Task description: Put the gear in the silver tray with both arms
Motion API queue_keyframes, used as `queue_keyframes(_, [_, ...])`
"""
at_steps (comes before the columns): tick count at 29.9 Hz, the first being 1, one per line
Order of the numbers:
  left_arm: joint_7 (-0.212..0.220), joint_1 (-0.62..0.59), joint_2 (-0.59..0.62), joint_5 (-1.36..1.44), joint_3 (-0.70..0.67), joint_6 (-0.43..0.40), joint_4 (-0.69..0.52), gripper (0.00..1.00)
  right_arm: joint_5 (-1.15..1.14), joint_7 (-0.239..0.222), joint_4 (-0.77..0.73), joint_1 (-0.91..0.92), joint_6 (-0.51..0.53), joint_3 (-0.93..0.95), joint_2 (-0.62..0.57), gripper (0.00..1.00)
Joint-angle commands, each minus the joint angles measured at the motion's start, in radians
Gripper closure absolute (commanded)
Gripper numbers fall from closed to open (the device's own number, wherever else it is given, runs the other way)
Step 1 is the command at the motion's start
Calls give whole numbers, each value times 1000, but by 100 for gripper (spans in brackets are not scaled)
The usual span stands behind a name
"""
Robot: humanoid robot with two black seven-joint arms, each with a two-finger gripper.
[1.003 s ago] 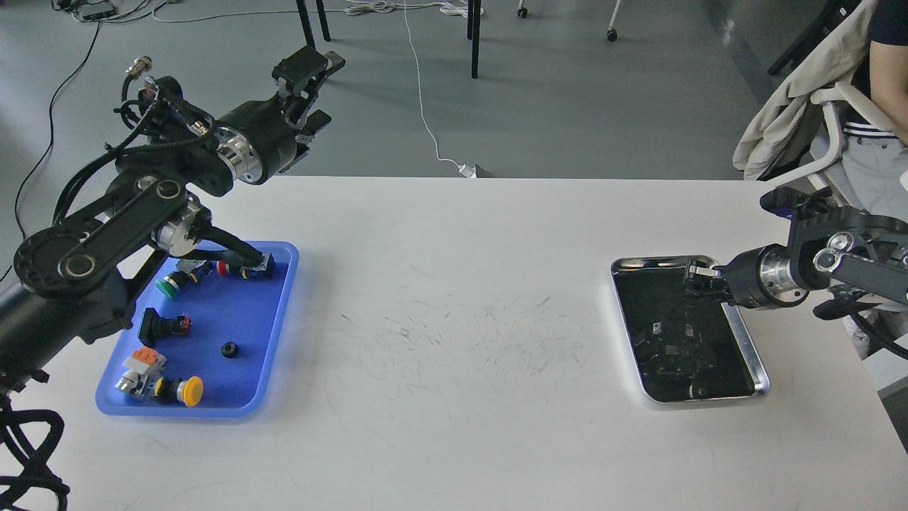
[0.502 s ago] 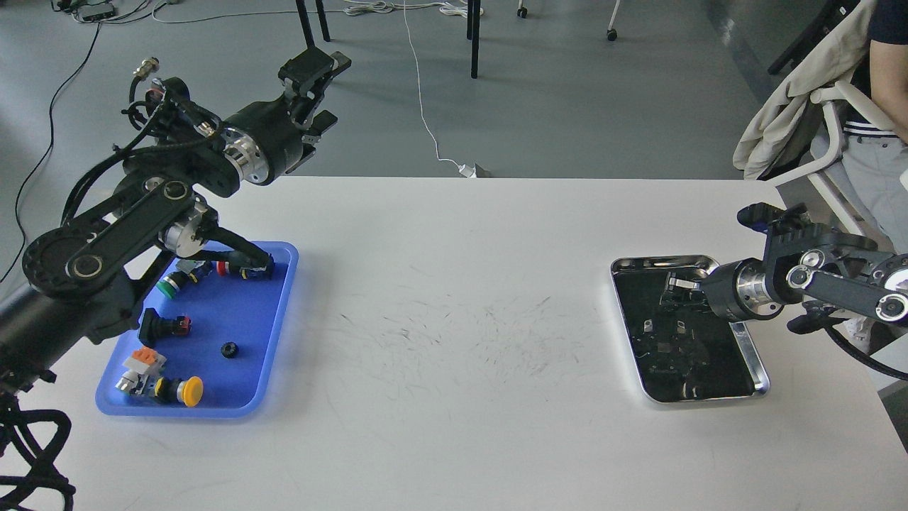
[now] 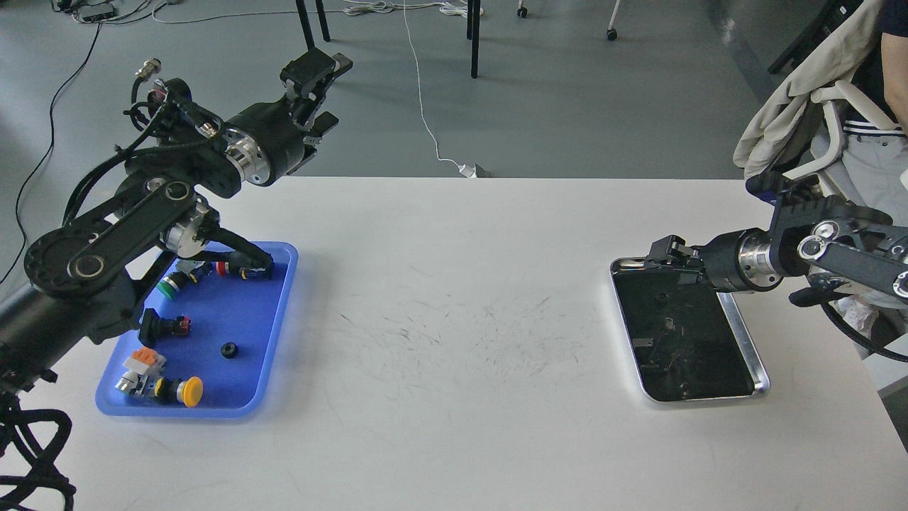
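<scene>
Gear: a small black gear (image 3: 228,348) lies loose in the blue tray (image 3: 280,312), on the left of the surface (image 3: 454,298), well apart from the silver tray (image 3: 748,348).
Silver tray: it is on the right; a small dark dot near its far end may be a second gear or only a reflection.
Left gripper (image 3: 317,91): raised beyond the far edge of the surface, jaws wide open, nothing between them.
Right gripper (image 3: 660,255): low over the tray's far rim; jaws too dark to tell.
Risk: the gear is small and flat, so the jaws could slip off it or push it against nearby buttons.
Hidden: the tray's dark bottom mirrors the arm; part of the blue tray is behind the left arm.
</scene>
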Motion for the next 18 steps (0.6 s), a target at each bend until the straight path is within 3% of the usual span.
queue_keyframes(1, [0, -2, 1, 0, 2, 0, 0, 2, 2, -1, 43, 0, 1, 73, -61, 2])
queue_keyframes(7, [2, -2, 14, 0, 3, 0, -1, 2, 92, 6, 92, -26, -8, 308, -167, 2])
queue_keyframes(13, [3, 2, 87, -3, 5, -12, -12, 2, 593, 21, 95, -40, -5, 477, -286, 2])
queue_keyframes(18, [3, 5, 191, -8, 5, -70, -44, 2, 1021, 61, 36, -70, 19, 485, -353, 2])
